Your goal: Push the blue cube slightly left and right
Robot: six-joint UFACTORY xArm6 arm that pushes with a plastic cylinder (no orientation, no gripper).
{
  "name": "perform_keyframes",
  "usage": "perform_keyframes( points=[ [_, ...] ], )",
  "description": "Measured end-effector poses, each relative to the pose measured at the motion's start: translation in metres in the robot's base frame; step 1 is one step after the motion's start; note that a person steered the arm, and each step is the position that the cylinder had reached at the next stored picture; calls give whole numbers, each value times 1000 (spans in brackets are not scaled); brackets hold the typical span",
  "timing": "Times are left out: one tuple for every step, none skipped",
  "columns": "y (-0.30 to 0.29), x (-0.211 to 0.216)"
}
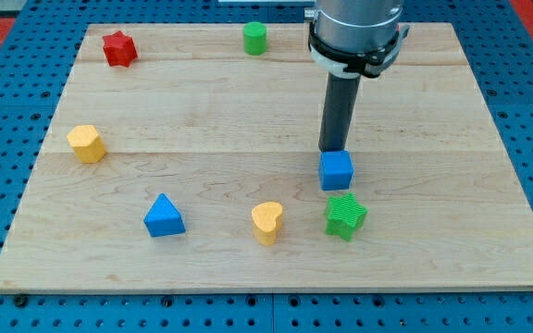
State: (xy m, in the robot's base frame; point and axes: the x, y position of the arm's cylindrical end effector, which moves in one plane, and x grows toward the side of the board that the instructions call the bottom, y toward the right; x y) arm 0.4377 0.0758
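Observation:
The blue cube [337, 170] sits on the wooden board [202, 111], right of the middle. My tip [333, 150] stands right behind the cube, at its top edge in the view, and looks to touch its far side. The dark rod rises from there to the arm's grey body at the view's top.
A green star block [345, 216] lies just below the blue cube. A yellow heart block [267, 222] and a blue triangle block [164, 216] lie toward the view's bottom. A yellow block [87, 143] is at the left, a red star block [118, 48] and a green cylinder [254, 38] at the top.

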Motion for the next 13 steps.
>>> perform_keyframes(
  points=[
    [-14, 2],
    [8, 6],
    [39, 10],
    [53, 42],
    [31, 51],
    [30, 43],
    [29, 23],
    [11, 19],
    [-1, 19],
    [-19, 19],
    [-28, -1],
    [-86, 5],
    [-104, 45]
  ],
)
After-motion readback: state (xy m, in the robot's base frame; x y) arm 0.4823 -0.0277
